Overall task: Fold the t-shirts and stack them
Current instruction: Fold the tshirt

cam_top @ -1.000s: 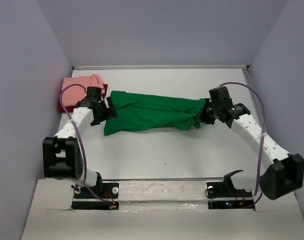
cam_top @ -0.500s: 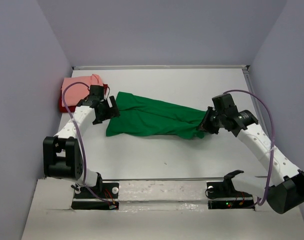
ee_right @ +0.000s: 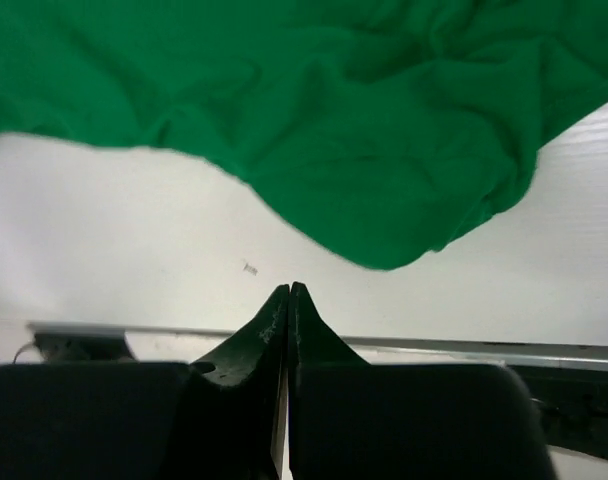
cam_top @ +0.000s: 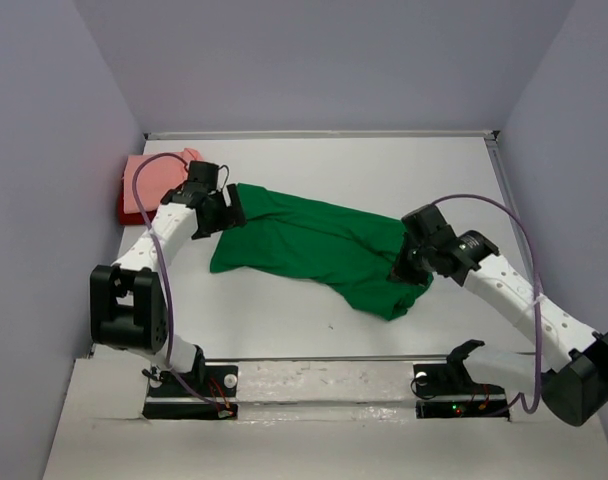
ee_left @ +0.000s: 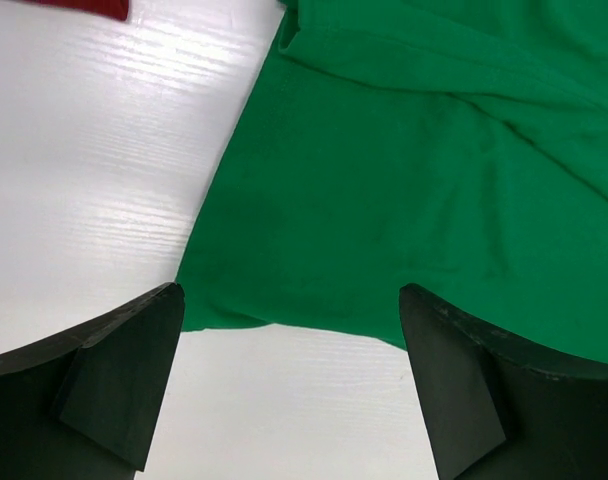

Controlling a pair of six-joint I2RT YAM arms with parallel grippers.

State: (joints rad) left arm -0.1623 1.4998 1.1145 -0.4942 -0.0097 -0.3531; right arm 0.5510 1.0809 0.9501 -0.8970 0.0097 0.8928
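R gripper (ee_right: 289, 292) at near-right end of green t-shirt (cam_top: 304, 240): fingers pressed together, no cloth seen btwn them. Shirt lies crumpled on table (cam_top: 384, 170), stretched left-right. L gripper (ee_left: 289, 310) over shirt's left edge, fingers spread wide, gripping nothing. Beyond shirt's far-left corner: salmon pink t-shirt (cam_top: 156, 180) atop dark red t-shirt (cam_top: 125, 212).

Green t-shirt (cam_top: 314, 245) crumpled centrally, pink t-shirt (cam_top: 144, 172) atop red t-shirt (cam_top: 125, 212)
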